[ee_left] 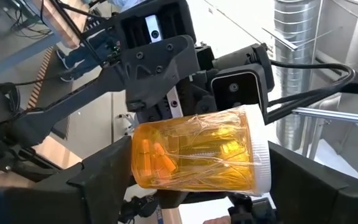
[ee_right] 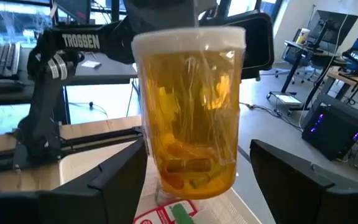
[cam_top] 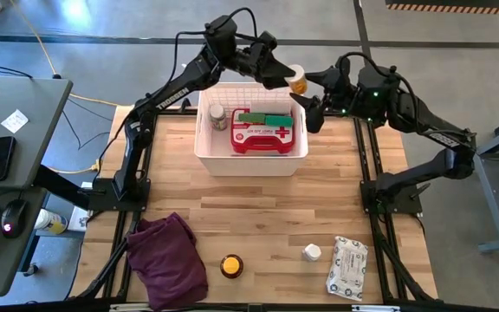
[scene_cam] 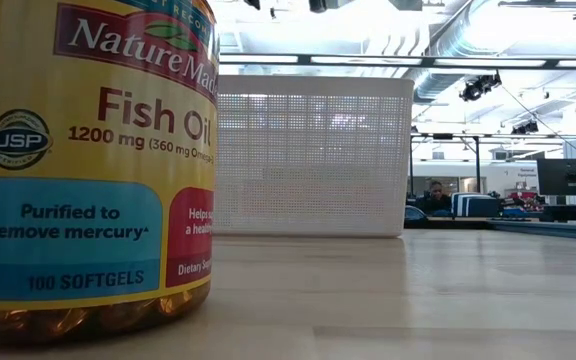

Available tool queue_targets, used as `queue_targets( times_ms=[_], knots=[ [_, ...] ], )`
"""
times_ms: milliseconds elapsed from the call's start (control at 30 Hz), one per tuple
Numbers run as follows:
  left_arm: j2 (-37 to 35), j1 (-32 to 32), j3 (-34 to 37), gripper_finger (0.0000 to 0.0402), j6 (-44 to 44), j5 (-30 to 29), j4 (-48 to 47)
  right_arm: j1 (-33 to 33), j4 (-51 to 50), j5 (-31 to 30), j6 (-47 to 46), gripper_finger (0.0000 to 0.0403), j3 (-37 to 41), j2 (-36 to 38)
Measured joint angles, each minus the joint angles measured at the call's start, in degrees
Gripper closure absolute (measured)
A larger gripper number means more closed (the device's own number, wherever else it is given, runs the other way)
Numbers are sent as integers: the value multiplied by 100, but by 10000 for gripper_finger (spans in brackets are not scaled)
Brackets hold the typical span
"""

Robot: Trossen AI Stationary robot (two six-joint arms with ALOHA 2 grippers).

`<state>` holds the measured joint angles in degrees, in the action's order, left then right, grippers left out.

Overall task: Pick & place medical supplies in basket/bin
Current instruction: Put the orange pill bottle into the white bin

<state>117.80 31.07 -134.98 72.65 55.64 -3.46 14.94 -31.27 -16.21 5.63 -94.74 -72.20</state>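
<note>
An amber pill bottle (cam_top: pixel 298 82) with a white cap hangs in the air over the far right corner of the white basket (cam_top: pixel 202 147). My left gripper (cam_top: pixel 286 76) reaches across the basket's far rim and is shut on the bottle. My right gripper (ee_right: pixel 197 168) is open and faces the left one. Its fingers stand on either side of the bottle's (ee_right: pixel 191 112) wall, with a small gap showing on one side. In the basket lie a red first-aid case (cam_top: pixel 262 134), a green roll (cam_top: pixel 267 119) and a small bottle (cam_top: pixel 217 117). My left gripper (ee_left: pixel 201 180) holds the amber bottle by its two ends, one finger at the white cap (ee_left: pixel 263 155) and the other at the base (ee_left: pixel 135 163). The fingers come about level from the table's left. The bottle stands upright, cap up, lifted clear above the basket.
Near the front edge lie a dark purple cloth (cam_top: pixel 167 260), a yellow-lidded fish oil jar (cam_top: pixel 230 265), a small white bottle (cam_top: pixel 311 252) and a white wipes pack (cam_top: pixel 347 267). The jar (scene_cam: pixel 88 160) fills the left of the low view. Bare wood lies between basket and front row.
</note>
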Motion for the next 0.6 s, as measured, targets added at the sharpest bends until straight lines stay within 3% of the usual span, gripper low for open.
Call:
queue_targets(
  times_ms=[433,600],
  knots=[
    [2,2,0,40,-20,-29,-9,0,26,-35,-43,129,0,122],
    [2,2,0,46,-19,-41,-64,0,26,9,-42,158,0,96]
  ],
)
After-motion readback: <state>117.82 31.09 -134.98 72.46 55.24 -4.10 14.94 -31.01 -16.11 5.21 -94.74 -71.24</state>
